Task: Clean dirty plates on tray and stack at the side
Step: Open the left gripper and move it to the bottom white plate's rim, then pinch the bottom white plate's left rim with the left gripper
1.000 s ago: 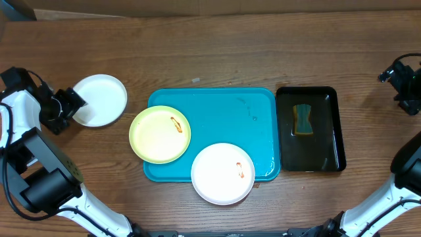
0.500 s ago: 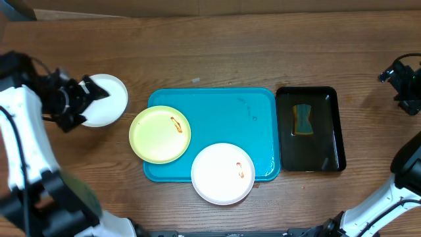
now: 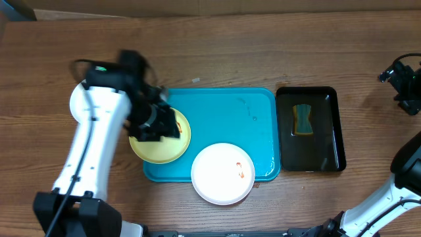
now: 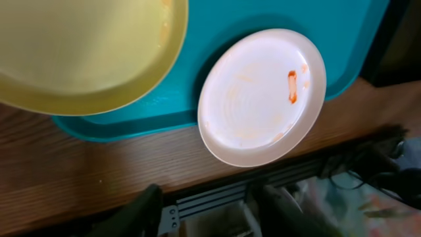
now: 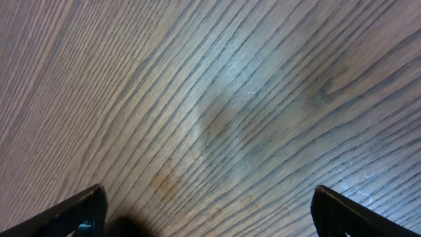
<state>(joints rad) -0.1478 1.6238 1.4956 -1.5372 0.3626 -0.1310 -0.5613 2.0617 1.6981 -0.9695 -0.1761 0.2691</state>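
The turquoise tray (image 3: 230,112) lies mid-table. A pale yellow-green plate (image 3: 158,150) sits on its left end. A white plate (image 3: 222,173) with an orange smear hangs over its front edge. My left gripper (image 3: 161,125) hovers open and empty above the yellow-green plate. The left wrist view shows my left gripper (image 4: 210,214), the yellow-green plate (image 4: 85,52), the white plate (image 4: 263,99) and the tray (image 4: 217,33). The other white plate at the left is mostly hidden under my left arm. My right gripper (image 3: 406,82) is open at the far right, over bare wood in its wrist view (image 5: 210,214).
A narrow black tray (image 3: 329,131) stands just right of the turquoise tray, with a sponge (image 3: 302,119) in it. The table's front edge runs close below the white plate (image 4: 197,191).
My left arm has swung right, from the white plate on the table at the left to above the yellow-green plate on the tray. The right arm has not moved.
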